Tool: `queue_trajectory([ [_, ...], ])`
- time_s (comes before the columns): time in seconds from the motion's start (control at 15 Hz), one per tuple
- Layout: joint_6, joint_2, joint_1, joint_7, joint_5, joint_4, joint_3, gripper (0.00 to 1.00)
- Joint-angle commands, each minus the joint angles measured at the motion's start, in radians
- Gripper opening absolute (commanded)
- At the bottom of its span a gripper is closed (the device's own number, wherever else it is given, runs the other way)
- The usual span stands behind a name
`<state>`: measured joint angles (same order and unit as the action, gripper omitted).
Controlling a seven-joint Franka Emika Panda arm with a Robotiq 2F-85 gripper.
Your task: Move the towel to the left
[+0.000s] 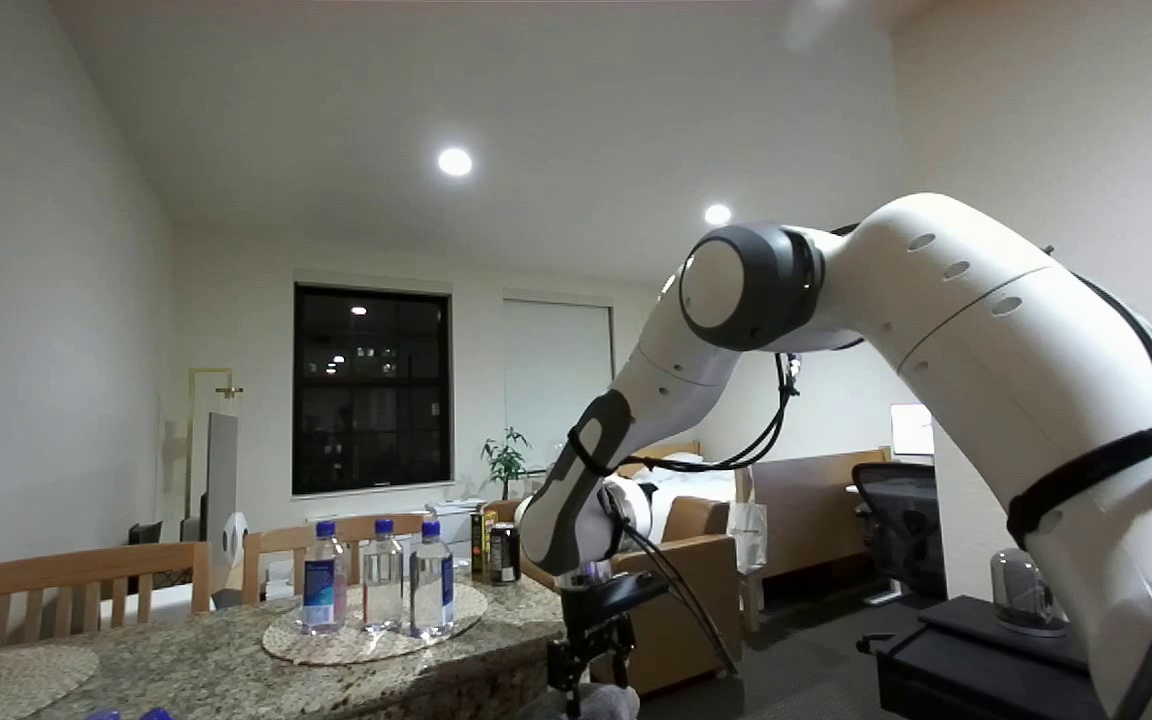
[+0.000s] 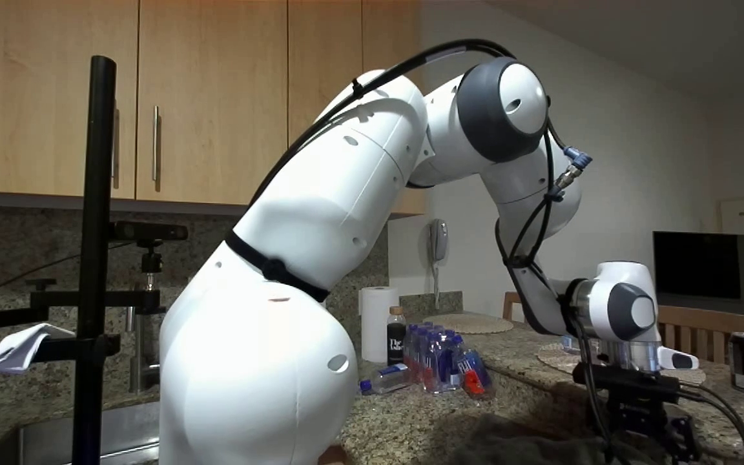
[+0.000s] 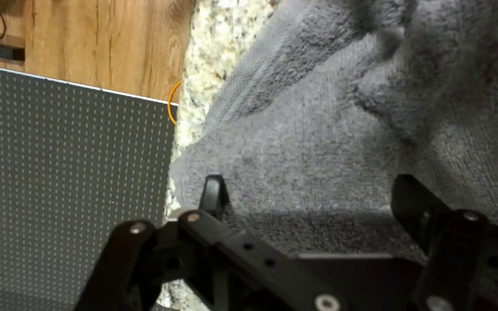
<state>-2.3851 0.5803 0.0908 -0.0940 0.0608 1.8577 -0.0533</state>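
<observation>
A grey towel (image 3: 292, 142) lies rumpled on the granite counter and fills most of the wrist view. Its left corner reaches the counter's edge. A small part of the towel shows at the bottom of an exterior view (image 1: 608, 703), and it lies dark and in folds in an exterior view (image 2: 527, 449). My gripper (image 3: 309, 188) is open, with its fingers wide apart over the towel near that corner. The gripper (image 1: 596, 680) points down at the towel. Whether the fingertips touch the cloth I cannot tell. Nothing is seen clamped between the fingers.
A raised granite ledge (image 1: 226, 665) beside the gripper carries several water bottles (image 1: 382, 580) on a woven mat and a black can (image 1: 504, 553). More bottles (image 2: 436, 361) and a paper towel roll (image 2: 377, 323) stand behind. The counter's edge (image 3: 195, 86) drops to the floor.
</observation>
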Motion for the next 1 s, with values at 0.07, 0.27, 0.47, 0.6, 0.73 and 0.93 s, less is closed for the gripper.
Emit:
queue_trajectory([
  [0.07, 0.01, 0.018, 0.055, -0.14, -0.05, -0.022, 0.059, 1.0],
  [0.27, 0.034, 0.037, 0.084, -0.182, -0.102, -0.052, 0.09, 1.0],
  [0.47, 0.008, 0.068, 0.101, -0.205, -0.128, -0.077, 0.101, 1.0],
  [0.6, -0.006, 0.084, 0.105, -0.21, -0.123, -0.082, 0.098, 0.75],
  [0.73, -0.007, 0.096, 0.105, -0.213, -0.11, -0.084, 0.093, 0.67],
  [0.93, 0.0, 0.103, 0.104, -0.209, -0.107, -0.076, 0.091, 0.47],
])
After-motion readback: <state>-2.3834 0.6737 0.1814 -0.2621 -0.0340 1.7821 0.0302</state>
